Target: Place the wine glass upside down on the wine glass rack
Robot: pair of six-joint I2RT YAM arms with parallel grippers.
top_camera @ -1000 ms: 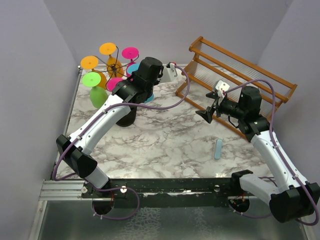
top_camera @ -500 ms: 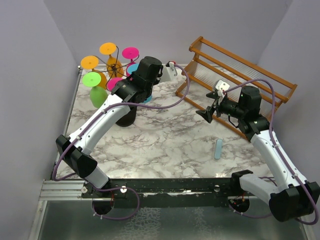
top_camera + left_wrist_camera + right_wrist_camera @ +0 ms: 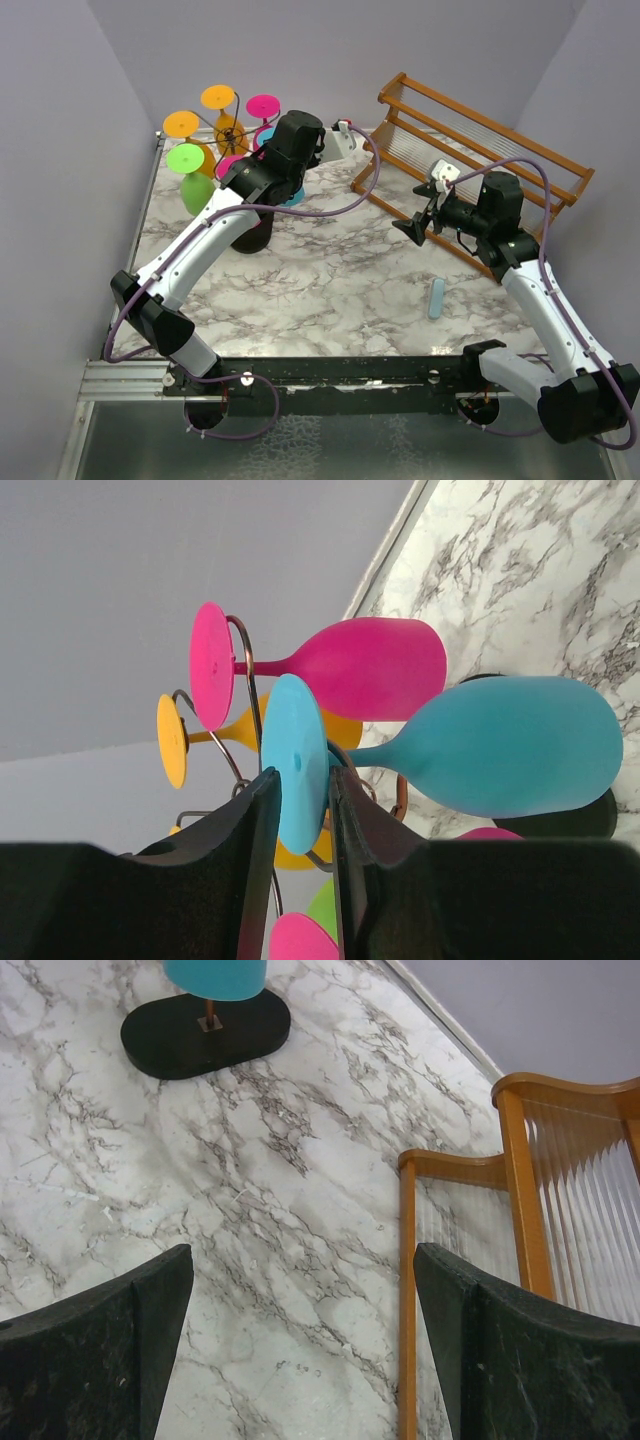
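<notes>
The teal wine glass point(image 3: 500, 745) is hung upside down on the wine glass rack point(image 3: 245, 650). Its foot is flanked by the left tool point(image 3: 304, 800); pinched or freed cannot be told. The right tool point(image 3: 302, 1260) is spread, empty. If the left tool is withdrawn askew, the foot could be dragged off its wire.

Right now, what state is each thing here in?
teal wine glass, upside down at the rack, foot between the left jaws
pink wine glass, hanging upside down
wine glass rack, upright, hung with glasses
left gripper, around the teal foot, grip unclear
right gripper, open, empty
</notes>
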